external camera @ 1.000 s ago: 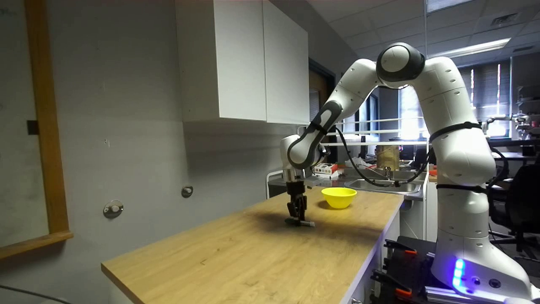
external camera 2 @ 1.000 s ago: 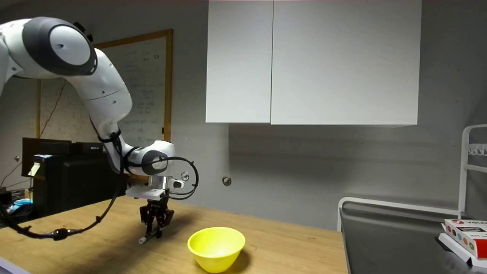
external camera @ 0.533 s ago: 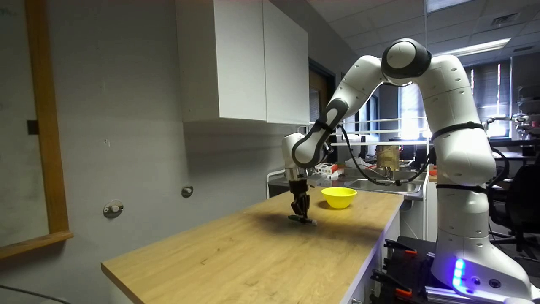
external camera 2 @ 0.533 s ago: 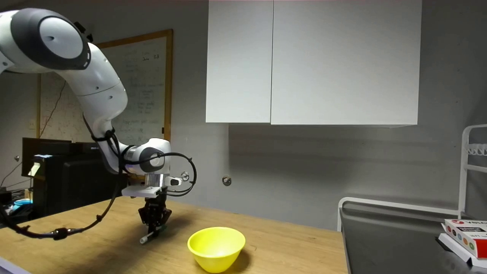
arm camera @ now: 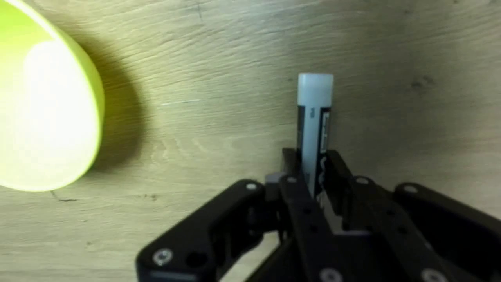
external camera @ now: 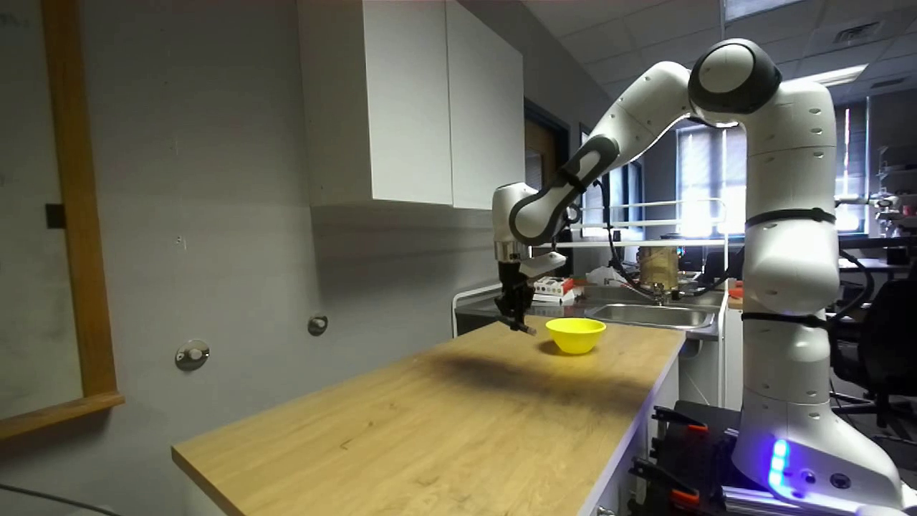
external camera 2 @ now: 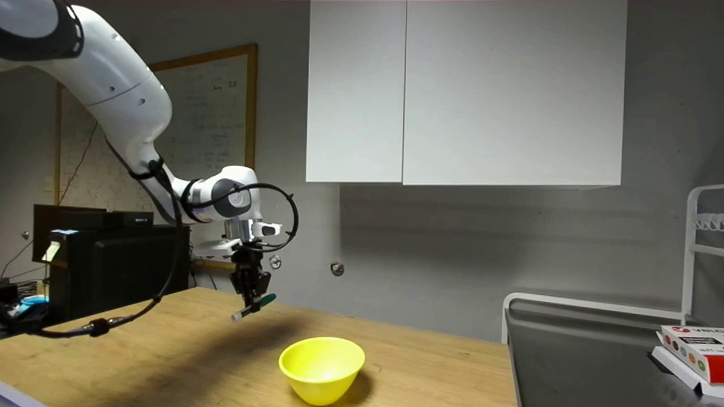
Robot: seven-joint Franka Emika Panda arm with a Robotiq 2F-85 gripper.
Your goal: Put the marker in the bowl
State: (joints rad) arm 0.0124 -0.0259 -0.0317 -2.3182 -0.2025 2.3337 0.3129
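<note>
The marker (external camera 2: 245, 311) has a white end, a dark label and a dark green end. In the wrist view the marker (arm camera: 314, 102) points away between the fingertips; its other end is hidden by the fingers. My gripper (arm camera: 312, 156) is shut on it. In both exterior views my gripper (external camera: 513, 319) (external camera 2: 253, 304) holds the marker (external camera: 526, 329) roughly level above the table. The yellow bowl (external camera: 575, 338) (external camera 2: 320, 390) stands upright on the table, apart from the gripper. Its rim and wall show at the left in the wrist view (arm camera: 94, 84).
The wooden table (external camera: 401, 430) runs along the wall. A white cabinet (external camera: 408, 107) (external camera 2: 509, 96) hangs above. A sink (external camera: 652, 314) and a box (external camera: 553, 287) lie beyond the table's far end. Black computer equipment (external camera 2: 124, 271) stands behind the arm.
My gripper has lifted the marker off the table and moved it up, and nearer the bowl in an exterior view. The grip has closed on the marker. The bowl has not moved.
</note>
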